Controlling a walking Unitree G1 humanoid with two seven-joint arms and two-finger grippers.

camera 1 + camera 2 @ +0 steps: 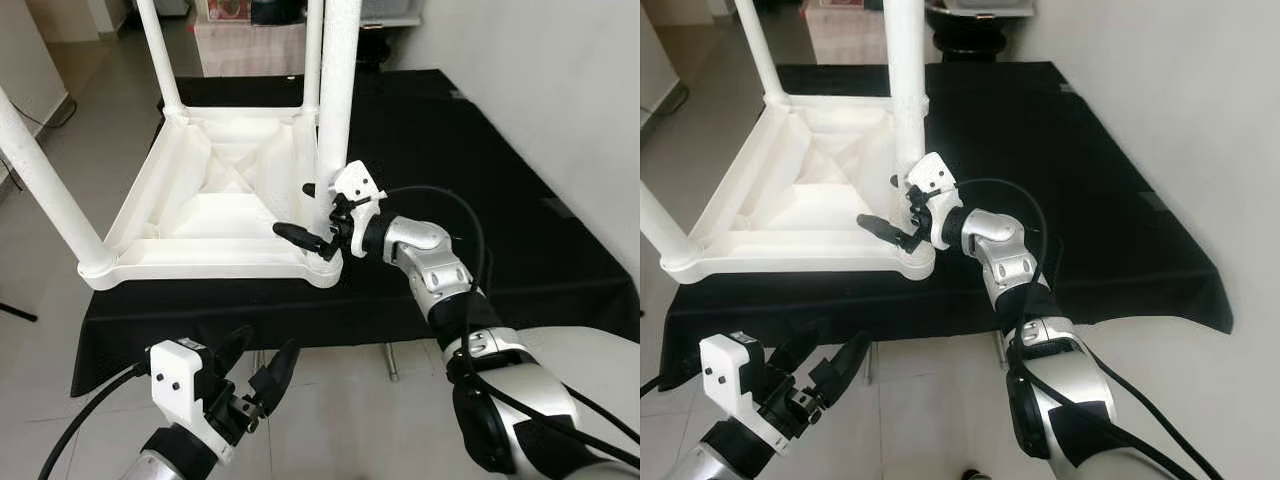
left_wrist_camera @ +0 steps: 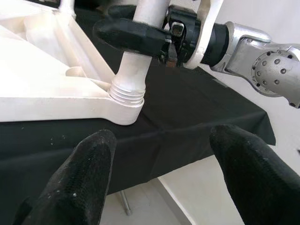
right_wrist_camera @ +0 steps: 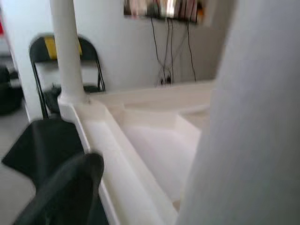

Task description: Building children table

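Upside down on a black cloth over a low platform: a white plastic children's table, underside up, legs pointing to the ceiling; tiled floor around it, white wall on the robot's right. Four legs standing in the corner sockets: near-left leg slanting out of the left-eye view, far-left leg, a far-right leg partly hidden, and the near-right leg thick and upright at the corner closest to the robot.

Right gripper at the base of that near-right leg, just above the socket; one black finger lying across the front of the leg, the other passing behind it; open round the leg, a gap between one finger and the white tube. Seen from the left wrist: threaded collar of the leg seated at the corner socket, a few threads exposed above the rim. Silver right arm reaching forward from the lower right, black cable looping over it.

Left gripper low, in front of the cloth's near edge, over the floor, well apart from the table; fingers spread wide, nothing between them, aimed towards the near-right corner.

In the right wrist view, blurred: a folding chair against the far wall, cables hanging beyond.
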